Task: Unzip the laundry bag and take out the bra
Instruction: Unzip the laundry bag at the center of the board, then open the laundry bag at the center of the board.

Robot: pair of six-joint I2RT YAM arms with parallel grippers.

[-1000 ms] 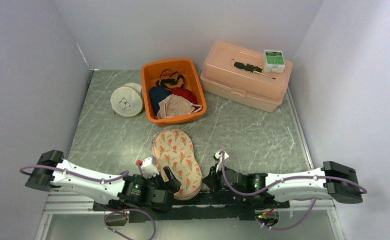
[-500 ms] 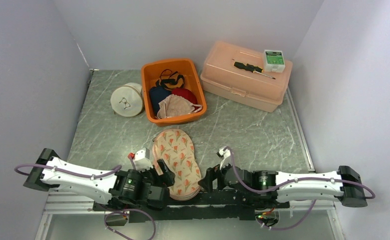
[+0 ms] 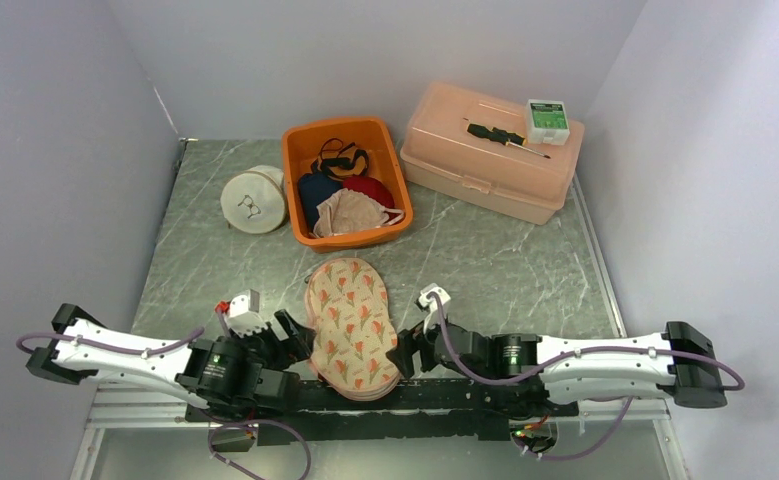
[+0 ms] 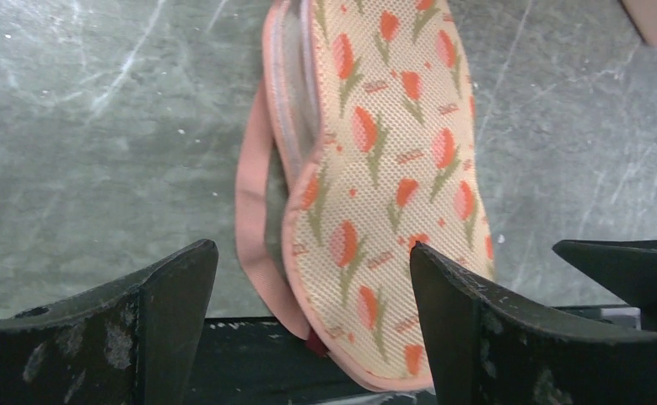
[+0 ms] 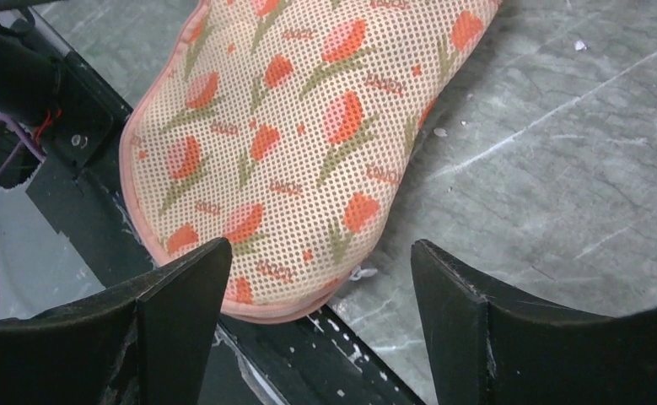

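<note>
The laundry bag [image 3: 350,320], a peanut-shaped mesh pouch with orange tulips and a pink rim, lies flat at the table's near edge, its near end overhanging the black rail. My left gripper [image 3: 287,335] stands open just left of it. In the left wrist view the bag [image 4: 384,169] lies ahead of that gripper [image 4: 309,253], its left rim gaping slightly. My right gripper [image 3: 405,352] is open at the bag's right side. The right wrist view shows the bag's [image 5: 308,126] rounded end near that gripper [image 5: 320,249], untouched. The bra is hidden.
An orange basket [image 3: 300,140] of clothes stands behind the bag, with a round white pouch [image 3: 253,200] to its left. A peach plastic box [image 3: 490,170] at the back right carries a screwdriver [image 3: 505,137] and a small green box [image 3: 546,118]. Walls close in on three sides.
My left gripper has drawn back leftwards off the bag's near end. My right gripper has gone from shut to open and risen a little. The bag lies about where it was.
</note>
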